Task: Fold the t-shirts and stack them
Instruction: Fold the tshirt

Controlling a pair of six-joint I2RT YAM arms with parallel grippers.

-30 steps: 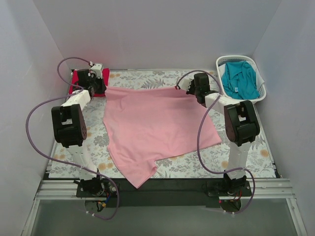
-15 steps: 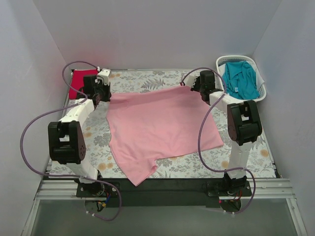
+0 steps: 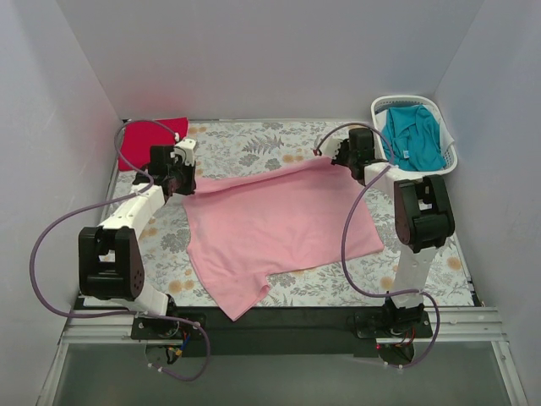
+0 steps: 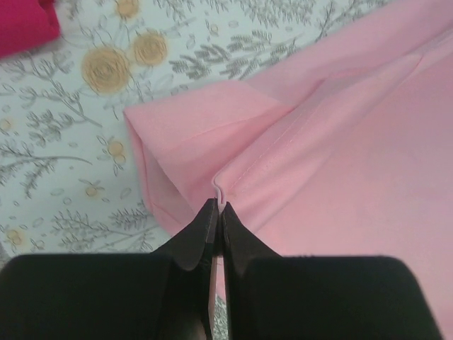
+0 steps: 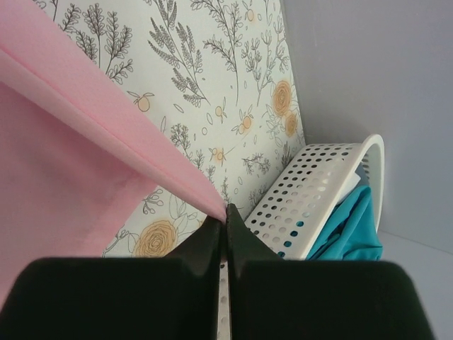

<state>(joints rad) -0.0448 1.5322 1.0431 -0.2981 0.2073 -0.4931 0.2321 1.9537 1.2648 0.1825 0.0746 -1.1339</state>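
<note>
**Item 1, pink shirt** [image 3: 279, 220]: It lies spread over the middle of the floral cloth [image 3: 254, 139], with 1 sleeve pointing at the near edge. Its far edge is raised off the cloth and strung between my 2 grippers. I hold both far corners at once so that, as I judge it, the edge can travel level toward the near hem and the fold lands square.

**Item 2, left gripper** [image 4: 218, 209]: The fingers are pressed together on the pink shirt, pinching a stitched seam at the far-left sleeve. That sleeve sags in a doubled flap just beyond the tips. It may need flattening.

**Item 3, right gripper** [image 5: 226, 212]: It is clamped on the far-right corner of the same shirt, and the hemmed edge runs out taut from the tips. The basket [image 5: 304, 205] stands near, so I judge any pull should go away from it.

**Item 4, red shirt** [image 3: 139, 145]: It sits as a compact bundle at the far-left corner, apart from the pink one. It is probably the base of the stack.

**Item 5, teal shirt** [image 3: 412, 135]: It lies crumpled in the basket at far right and is not yet folded.

**Status:** My estimate is 1 of 3 shirts done, with the 2nd at its 1st fold.
</note>
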